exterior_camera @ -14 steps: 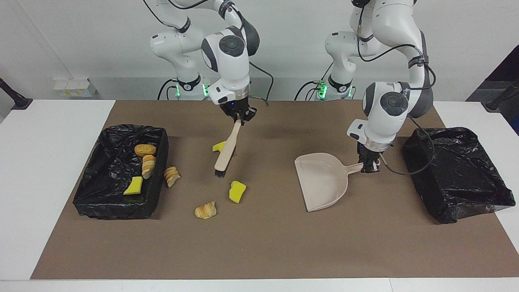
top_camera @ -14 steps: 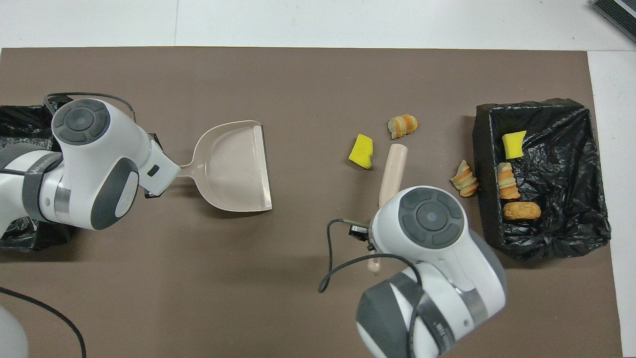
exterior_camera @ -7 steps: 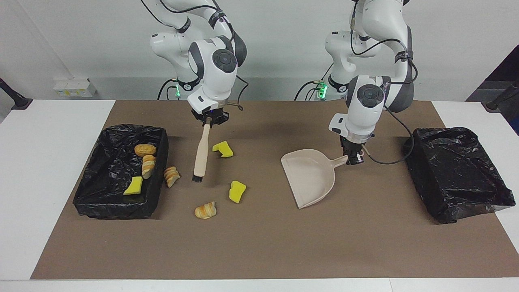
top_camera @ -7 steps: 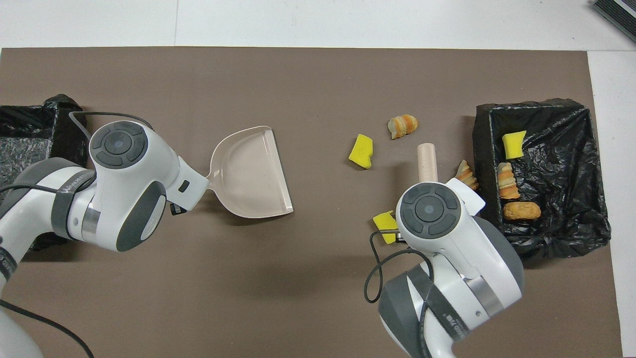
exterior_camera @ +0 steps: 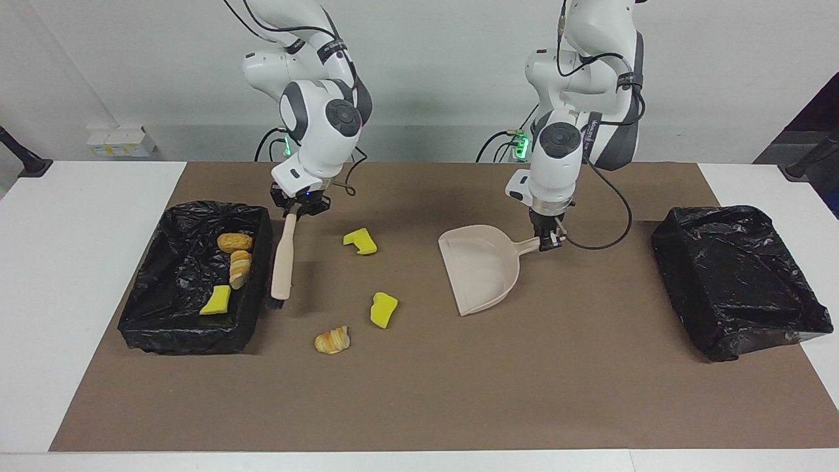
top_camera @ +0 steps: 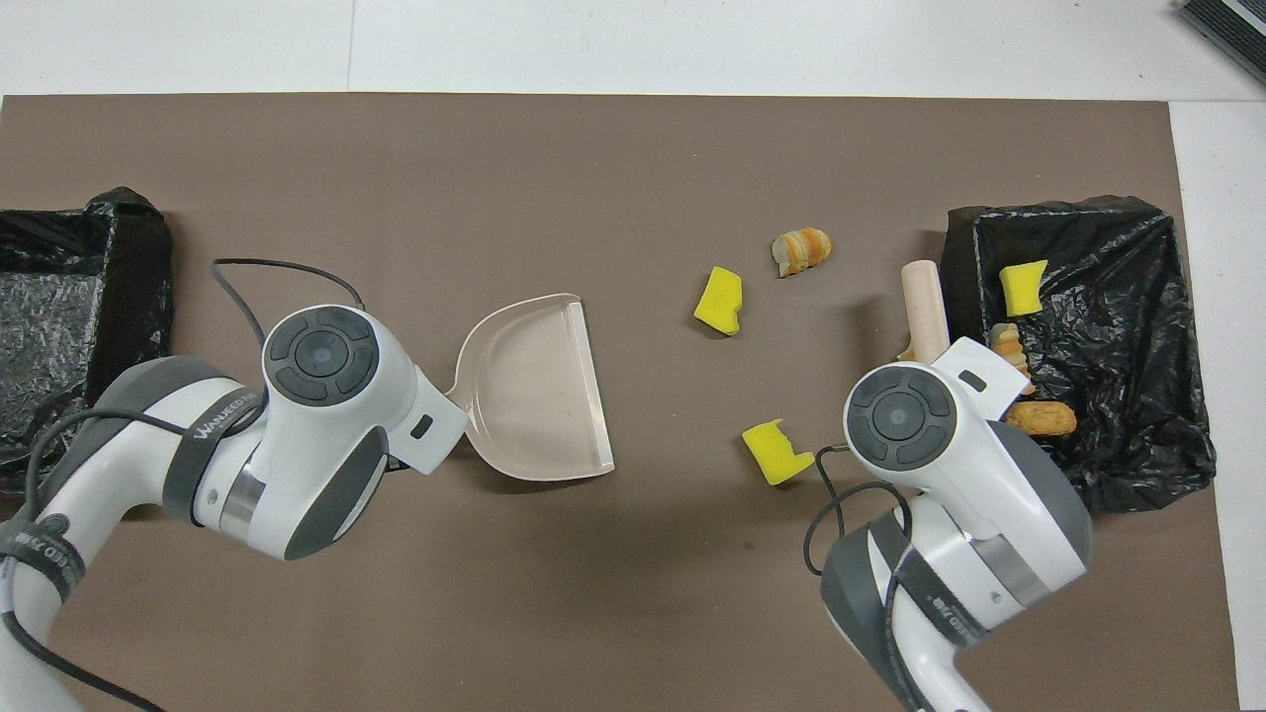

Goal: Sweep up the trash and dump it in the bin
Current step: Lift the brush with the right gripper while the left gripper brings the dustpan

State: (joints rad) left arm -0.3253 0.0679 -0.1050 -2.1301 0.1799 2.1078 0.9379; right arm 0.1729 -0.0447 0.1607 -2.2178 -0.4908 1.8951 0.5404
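Facing view: right gripper (exterior_camera: 298,208) clamped on brush (exterior_camera: 284,257), carried from table centre to beside the bin (exterior_camera: 196,341) at the right arm's end; bristles by its wall. Left gripper (exterior_camera: 548,241) clamped on dustpan (exterior_camera: 482,270), shifted toward the trash (exterior_camera: 383,309). Sweep setup underway; loose bits unmoved.

Overhead view: three bits on mat, one (top_camera: 911,350) by bin wall part-hidden, three inside. Brush formerly mid-table.

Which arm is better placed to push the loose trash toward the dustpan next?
Right. The right claw holds the brush, hanging beside the loose trash; the left claw only holds the dustpan.
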